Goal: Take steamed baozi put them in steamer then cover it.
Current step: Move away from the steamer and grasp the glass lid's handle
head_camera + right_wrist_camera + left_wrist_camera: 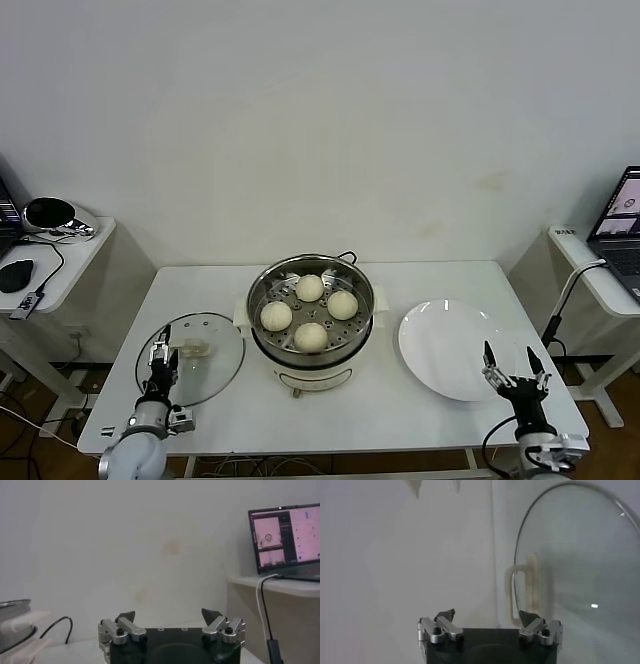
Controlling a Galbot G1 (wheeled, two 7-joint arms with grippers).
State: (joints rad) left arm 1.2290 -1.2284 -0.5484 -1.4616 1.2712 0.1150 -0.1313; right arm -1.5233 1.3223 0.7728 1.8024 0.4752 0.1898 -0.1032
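Several cream-white baozi lie on the perforated tray inside the shiny steamer, which stands uncovered at the table's middle. The glass cover lies flat on the table to the steamer's left, with its cream handle up. It also shows in the left wrist view. My left gripper is open and empty, just over the cover's left part beside the handle. My right gripper is open and empty, above the front right edge of the white plate.
The white plate lies empty to the steamer's right. A side table at the far left holds a mouse and a headset. A laptop stands on a side table at the far right, with a cable hanging.
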